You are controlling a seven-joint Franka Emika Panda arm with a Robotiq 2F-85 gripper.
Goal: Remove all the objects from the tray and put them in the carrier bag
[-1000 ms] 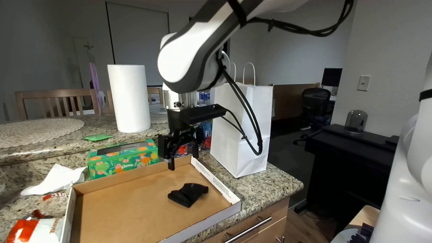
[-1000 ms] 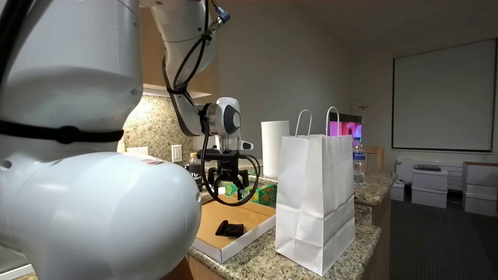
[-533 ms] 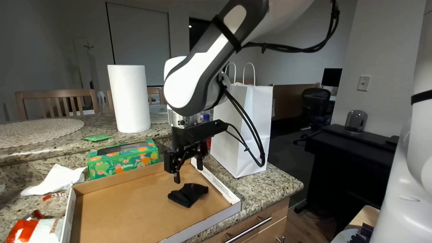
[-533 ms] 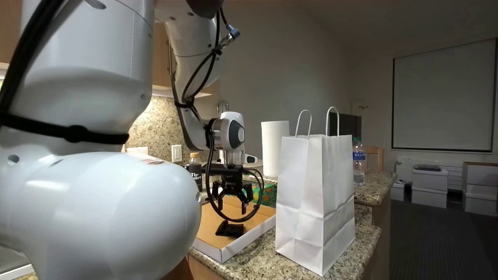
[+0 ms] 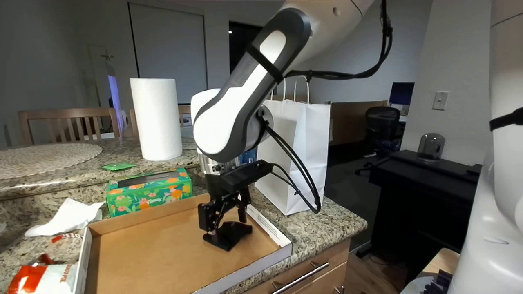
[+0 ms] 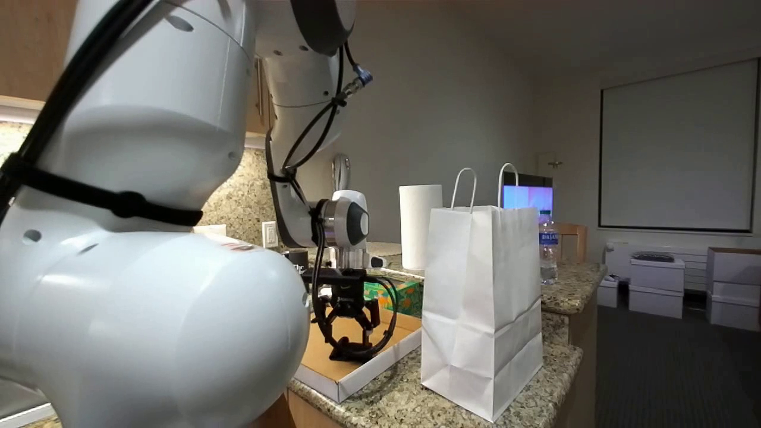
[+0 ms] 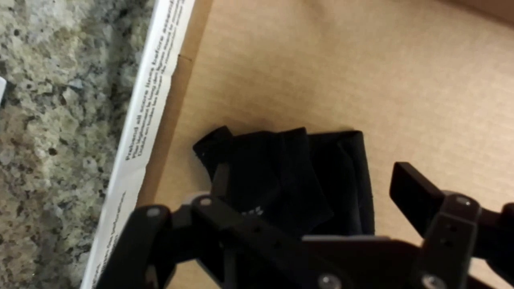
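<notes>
Black cloth lies beneath the spread claw in a tray printed "score lines"

Kitchen, by look of it: granite counter over wooden drawer front with bar handle; wall cabinet, speckled stone backsplash with wall plate; paper towel roll upright on raised ledge, woven placemat and water bottle there too; slatted wooden chairs behind
Office-type furniture beyond: swivel chair, monitor
Whether home or office kitchen, cannot tell
</notes>
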